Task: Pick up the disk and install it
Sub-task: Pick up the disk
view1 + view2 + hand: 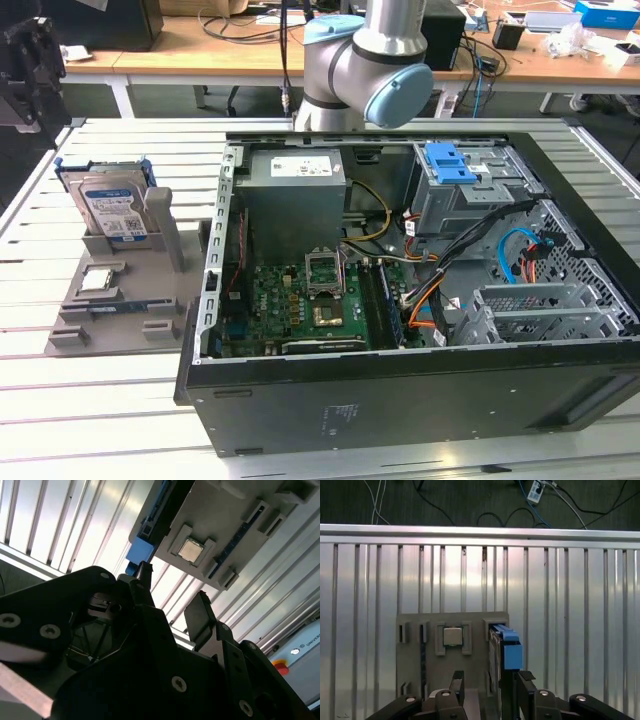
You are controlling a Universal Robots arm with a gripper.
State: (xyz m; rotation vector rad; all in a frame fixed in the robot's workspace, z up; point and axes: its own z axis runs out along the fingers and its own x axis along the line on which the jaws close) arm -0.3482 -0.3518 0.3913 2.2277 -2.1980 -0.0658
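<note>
Blue-framed disk (114, 208), white-and-blue barcode label, upright in grey holder (168, 232); gripper (491, 676) released, empty.

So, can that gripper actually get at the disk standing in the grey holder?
Probably yes. In the first wrist view the gripper is open and close to the disk, which stands on edge in the grey holder with its blue-framed edge bare and nothing covering it.

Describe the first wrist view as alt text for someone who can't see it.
The open gripper hangs over a grey holder tray, near the disk, which stands on edge in its blue carrier. A small square processor chip sits in a recess beside the disk; the tray lies on a slatted metal table.
</note>
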